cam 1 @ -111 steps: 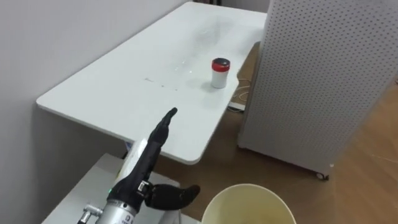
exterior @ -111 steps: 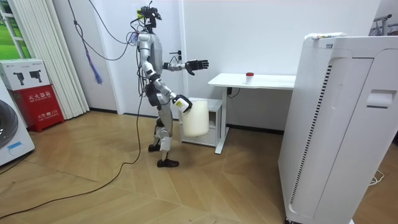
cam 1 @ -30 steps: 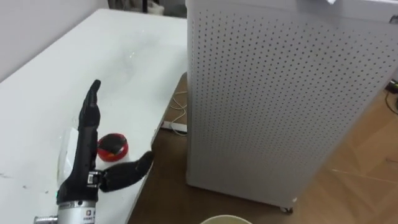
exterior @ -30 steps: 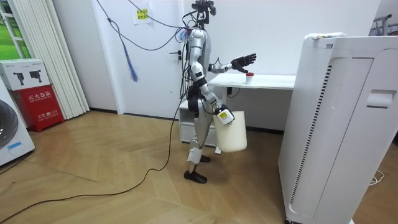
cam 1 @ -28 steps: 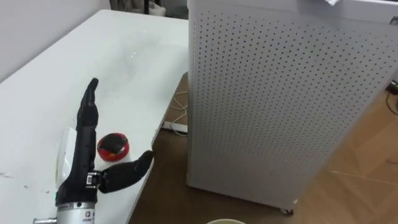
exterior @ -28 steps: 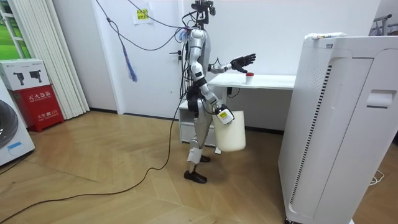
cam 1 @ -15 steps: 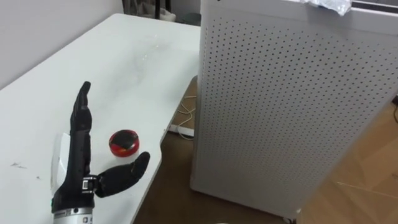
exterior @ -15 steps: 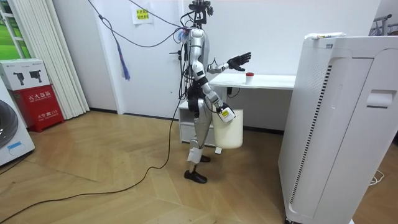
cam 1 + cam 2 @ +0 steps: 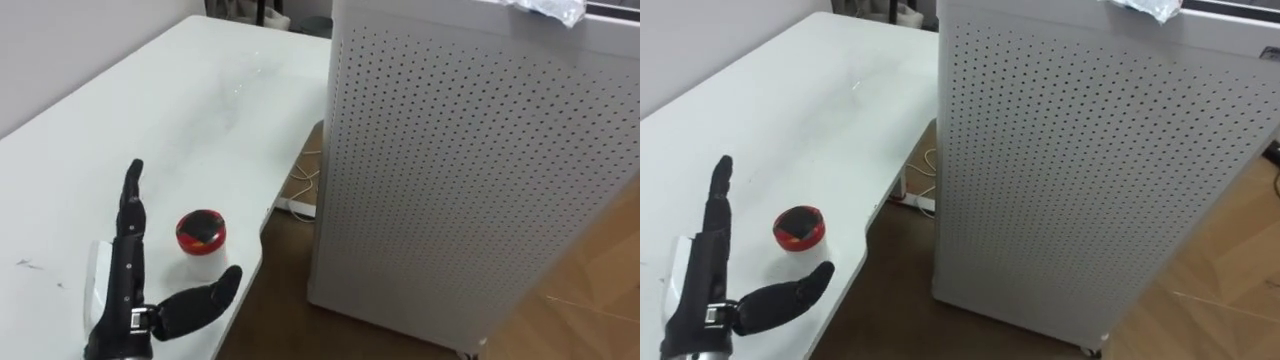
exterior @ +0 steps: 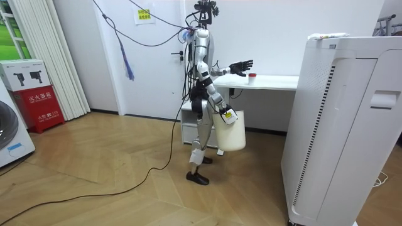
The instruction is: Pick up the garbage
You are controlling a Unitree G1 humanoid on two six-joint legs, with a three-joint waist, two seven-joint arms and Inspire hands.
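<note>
Can (image 9: pixel 201 232) beside left hand (image 9: pixel 128 298); room view: right hand (image 10: pixel 221 111) apparently gripping bucket (image 10: pixel 231 134).

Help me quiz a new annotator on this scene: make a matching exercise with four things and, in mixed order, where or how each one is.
Things:
1. red-lidded can
2. left robot hand
3. cream bucket
4. crumpled scrap

Places or states:
A. lying on top of the white perforated cabinet
B. open, fingers straight, just beside the can
C. hanging at the robot's right side, by its leg
D. standing on the white table, near its edge

Pairs: 1-D, 2-B, 3-C, 4-A
</note>
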